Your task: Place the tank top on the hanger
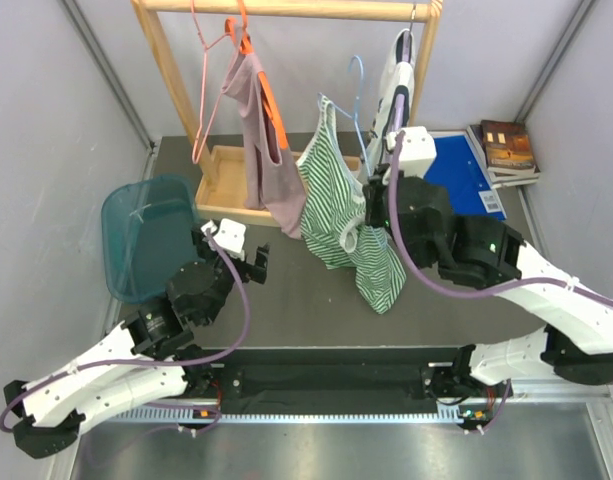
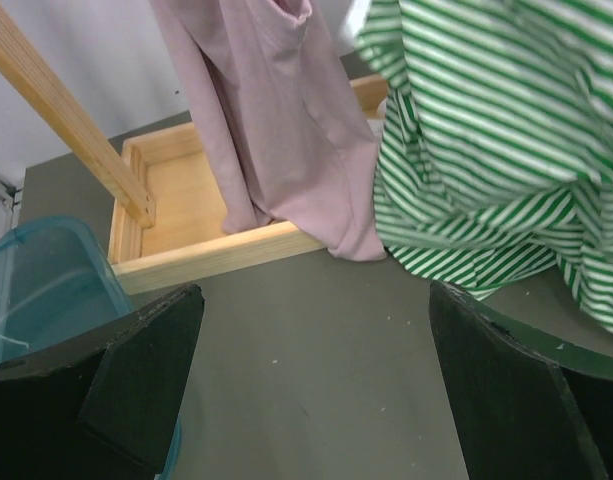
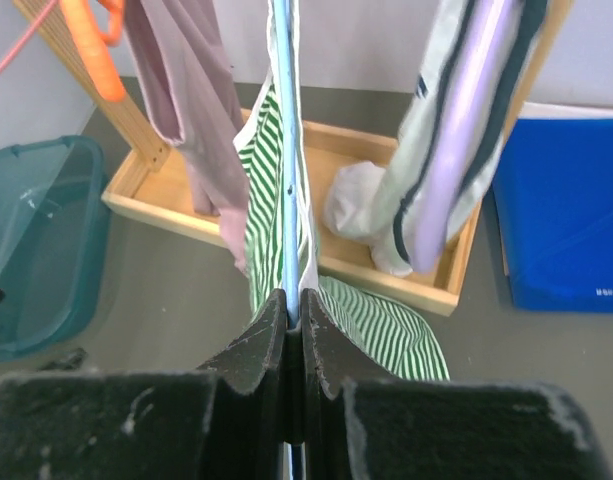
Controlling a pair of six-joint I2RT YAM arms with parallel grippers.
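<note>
Top external view: crumpled green-and-white striped tank top [image 1: 338,205] on light-blue hanger [image 1: 355,108].

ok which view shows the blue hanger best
Top external: the hook and neck of the light-blue wire hanger rise clear above the tank top. Right wrist sees it edge-on, one wire pinched in the right gripper. Left wrist shows only the top, no hanger.

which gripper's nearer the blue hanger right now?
Right. The right gripper has its jaws shut on the hanger wire, beside the tank top; the left gripper is open, apart, lower on the left.
</note>
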